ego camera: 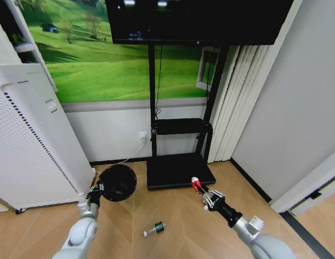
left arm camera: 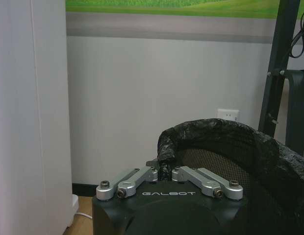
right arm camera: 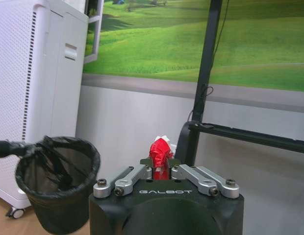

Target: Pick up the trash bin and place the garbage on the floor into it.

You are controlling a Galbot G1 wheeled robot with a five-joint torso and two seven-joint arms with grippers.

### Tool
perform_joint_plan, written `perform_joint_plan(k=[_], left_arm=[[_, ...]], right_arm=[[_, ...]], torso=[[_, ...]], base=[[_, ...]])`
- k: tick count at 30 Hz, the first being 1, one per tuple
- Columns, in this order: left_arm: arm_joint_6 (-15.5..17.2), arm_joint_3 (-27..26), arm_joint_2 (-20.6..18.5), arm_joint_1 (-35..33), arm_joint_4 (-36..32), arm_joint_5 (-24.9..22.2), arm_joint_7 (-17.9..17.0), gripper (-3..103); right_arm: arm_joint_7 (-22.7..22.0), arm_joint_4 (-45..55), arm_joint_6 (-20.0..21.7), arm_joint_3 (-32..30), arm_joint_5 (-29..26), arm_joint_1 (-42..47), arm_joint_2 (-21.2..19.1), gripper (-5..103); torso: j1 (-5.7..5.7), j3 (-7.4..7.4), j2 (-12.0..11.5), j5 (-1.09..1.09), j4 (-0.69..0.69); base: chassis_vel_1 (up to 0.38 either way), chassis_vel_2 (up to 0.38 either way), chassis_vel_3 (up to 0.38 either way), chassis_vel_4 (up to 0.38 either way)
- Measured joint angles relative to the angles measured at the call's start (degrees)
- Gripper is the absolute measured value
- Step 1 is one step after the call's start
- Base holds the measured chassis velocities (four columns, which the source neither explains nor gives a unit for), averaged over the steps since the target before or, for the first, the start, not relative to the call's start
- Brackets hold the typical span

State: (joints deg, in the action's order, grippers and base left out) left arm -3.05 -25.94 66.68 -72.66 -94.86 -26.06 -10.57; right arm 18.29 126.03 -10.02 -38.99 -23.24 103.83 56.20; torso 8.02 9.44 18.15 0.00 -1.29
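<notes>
My right hand (ego camera: 204, 195) is clamped on a red-and-white packet (ego camera: 195, 185), which sticks up out of the fingertips with its long axis roughly upright, white tip on top. In the right wrist view the packet (right arm camera: 160, 154) is pinched between the closed fingers (right arm camera: 142, 172), and the trash bin (right arm camera: 59, 169) lies ahead and off toward my left side, lifted off the floor, mouth open upward.

My left hand (ego camera: 100, 190) is closed on the rim of the trash bin (ego camera: 118, 182); in the left wrist view my fingers (left arm camera: 142, 175) nip the edge of the black liner folded over the mesh wall (left arm camera: 225, 147). In the head view the bin tips its mouth toward me. The packet is well apart from that mouth, straight across to my left, so the gap between my two hands is what matters; I judge the drop needs the packet over the opening first.

On the wooden floor (ego camera: 183, 221) a small clear bottle (ego camera: 155, 229) with a green label lies on its side between my arms, nearer my body. Beyond are a black stand base (ego camera: 178, 171), a white perforated appliance (ego camera: 32, 140) beside the bin, and the wall with a green meadow picture.
</notes>
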Motion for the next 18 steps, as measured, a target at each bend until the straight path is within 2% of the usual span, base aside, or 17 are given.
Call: perform_joint_plan(k=[12,18], left_arm=[[-0.76,5.82,2.79,4.13,4.81,1.00,1.12,7],[-1.47,9.57,6.08,6.64,8.20,2.36,1.85,7]], right_arm=[[1.19,-0.28,0.21,6.74,-0.91,-4.69,-2.18,13],[3.48,-2.82,-0.97,10.95,-0.90,-7.20,-2.87,13]], torso=[[0.00,0.00,0.00,0.00,0.00],[0.00,0.00,0.00,0.01,0.00]], base=[[0.000,0.000,0.000,0.000],[0.000,0.000,0.000,0.000]])
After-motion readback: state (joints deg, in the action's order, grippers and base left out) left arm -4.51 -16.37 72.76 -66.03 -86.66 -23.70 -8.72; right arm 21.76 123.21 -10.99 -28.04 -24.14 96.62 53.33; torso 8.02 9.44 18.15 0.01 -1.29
